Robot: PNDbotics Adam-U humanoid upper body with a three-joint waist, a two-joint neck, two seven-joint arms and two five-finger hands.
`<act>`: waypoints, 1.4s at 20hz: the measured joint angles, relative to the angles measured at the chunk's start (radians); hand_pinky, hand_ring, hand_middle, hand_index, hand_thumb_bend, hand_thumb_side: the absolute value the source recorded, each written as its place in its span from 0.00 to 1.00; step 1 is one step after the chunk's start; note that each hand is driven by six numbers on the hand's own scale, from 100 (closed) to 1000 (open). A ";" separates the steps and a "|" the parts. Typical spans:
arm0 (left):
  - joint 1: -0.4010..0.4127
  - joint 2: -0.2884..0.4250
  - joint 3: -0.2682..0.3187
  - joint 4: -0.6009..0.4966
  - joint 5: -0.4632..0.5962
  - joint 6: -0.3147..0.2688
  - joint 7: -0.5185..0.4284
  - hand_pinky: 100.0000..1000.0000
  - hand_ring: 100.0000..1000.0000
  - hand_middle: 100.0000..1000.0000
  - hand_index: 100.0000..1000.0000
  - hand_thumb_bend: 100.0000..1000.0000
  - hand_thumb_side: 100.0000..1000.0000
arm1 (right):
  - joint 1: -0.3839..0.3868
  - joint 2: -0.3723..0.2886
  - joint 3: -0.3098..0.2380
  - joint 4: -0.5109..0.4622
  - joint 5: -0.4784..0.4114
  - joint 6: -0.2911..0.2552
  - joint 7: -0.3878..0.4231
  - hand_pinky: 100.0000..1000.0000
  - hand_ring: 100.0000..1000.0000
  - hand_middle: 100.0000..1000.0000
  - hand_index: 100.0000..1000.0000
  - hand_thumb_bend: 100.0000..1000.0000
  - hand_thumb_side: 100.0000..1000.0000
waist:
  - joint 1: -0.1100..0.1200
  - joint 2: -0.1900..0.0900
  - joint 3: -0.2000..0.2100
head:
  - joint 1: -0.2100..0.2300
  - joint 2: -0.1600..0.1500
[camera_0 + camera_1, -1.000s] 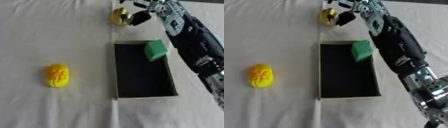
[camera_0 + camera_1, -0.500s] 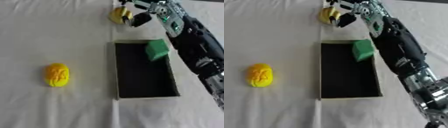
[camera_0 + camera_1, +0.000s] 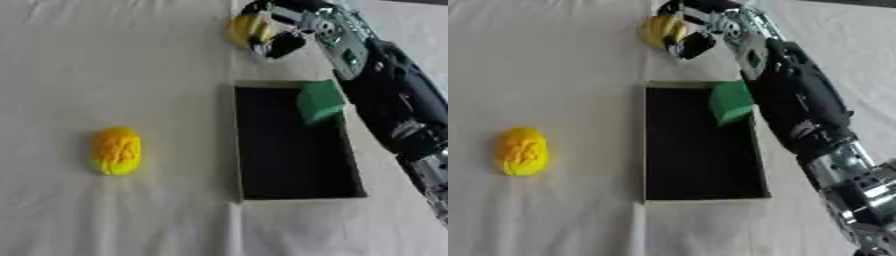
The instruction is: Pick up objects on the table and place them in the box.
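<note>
My right hand (image 3: 282, 31) reaches beyond the box (image 3: 293, 187), fingers curling around the yellow croissant (image 3: 244, 30) there. A green block (image 3: 318, 101) already sits inside; the yellow corn-like piece (image 3: 116, 150) left of the box waits on the bench.

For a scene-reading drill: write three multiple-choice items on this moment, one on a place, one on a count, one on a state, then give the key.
1. Where is the green block?
A. inside the box, at its far right corner
B. on the cloth left of the box
C. in the robot's hand

2. How many yellow things lie outside the box?
A. none
B. one
C. two

3. What is the right hand doing?
A. resting flat by the box
B. curling round the far yellow object
C. holding the green block

Key: 1 A, it leans against the box's right wall. 2 C, the far one and the near yellow object. 3 B, fingers and thumb wrap it.
</note>
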 measured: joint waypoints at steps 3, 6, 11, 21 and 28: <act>0.000 0.000 0.000 0.000 0.000 0.000 0.000 0.77 0.71 0.65 0.83 0.00 0.21 | 0.005 0.000 0.002 -0.003 -0.028 0.017 -0.057 0.89 0.79 0.39 0.66 0.00 0.00 | 0.000 0.000 -0.001 | 0.000 0.000; 0.000 0.000 0.000 0.000 0.001 0.001 -0.001 0.77 0.71 0.65 0.83 0.00 0.21 | 0.011 0.000 0.010 -0.010 -0.064 0.023 -0.138 0.85 0.72 0.35 0.62 0.00 0.00 | 0.003 0.000 -0.005 | 0.000 0.000; 0.007 0.000 0.000 0.000 0.001 0.002 -0.002 0.77 0.71 0.65 0.83 0.00 0.21 | 0.013 -0.001 0.027 -0.049 -0.175 0.013 -0.227 0.82 0.68 0.32 0.60 0.00 0.03 | 0.006 -0.019 -0.015 | 0.001 0.010; 0.051 0.000 0.002 0.000 -0.007 0.009 -0.007 0.78 0.71 0.65 0.84 0.00 0.19 | 0.062 -0.113 0.164 -0.384 -0.440 0.010 -0.208 0.78 0.65 0.33 0.58 0.00 0.00 | 0.024 -0.095 -0.068 | 0.019 0.057; 0.061 0.001 0.002 0.000 -0.014 0.013 -0.006 0.78 0.71 0.65 0.84 0.00 0.19 | 0.240 -0.316 0.318 -0.828 -0.543 0.069 -0.116 0.77 0.65 0.34 0.59 0.00 0.00 | 0.028 -0.127 -0.089 | 0.028 0.081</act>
